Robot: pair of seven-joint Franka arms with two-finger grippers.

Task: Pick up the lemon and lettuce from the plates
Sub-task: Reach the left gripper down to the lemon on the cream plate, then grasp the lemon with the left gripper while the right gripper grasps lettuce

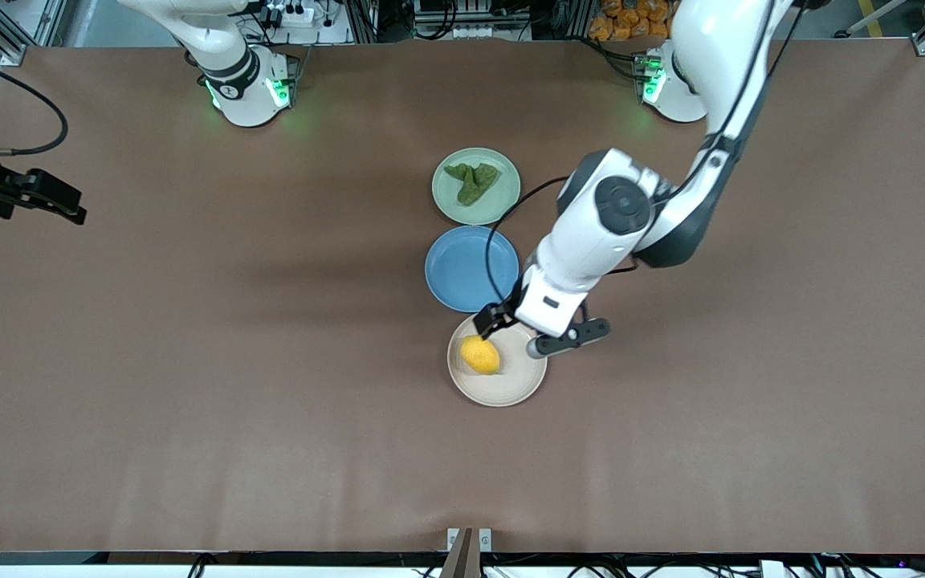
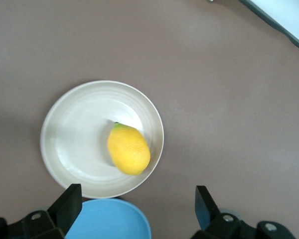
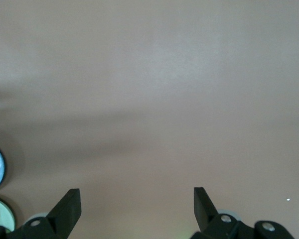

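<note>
My left gripper (image 1: 493, 321) hangs over the edge of the cream plate (image 1: 511, 389) where it meets the blue plate (image 1: 454, 281), fingers spread wide, nothing between them. In my left wrist view the two fingertips (image 2: 70, 201) stand well apart, with the lemon (image 2: 128, 149) just ahead of the gap, not touching either one.

Lemon (image 1: 480, 354) lies on the cream plate (image 2: 74, 149), off its centre, well below my left gripper. A small green tip shows at one end.

Lettuce (image 1: 472, 181) sits on the pale green plate (image 1: 503, 207), well away from my left gripper, with the blue plate (image 2: 109, 221) between the two plates. The three plates form a row down the middle of the table (image 1: 189, 361).

My right gripper (image 1: 53, 205) moves over bare table at the right arm's end, far from all plates. Its fingers (image 3: 67, 206) are also spread open and empty; the pale green plate (image 3: 2, 216) shows only as a sliver at the edge of that wrist view.
</note>
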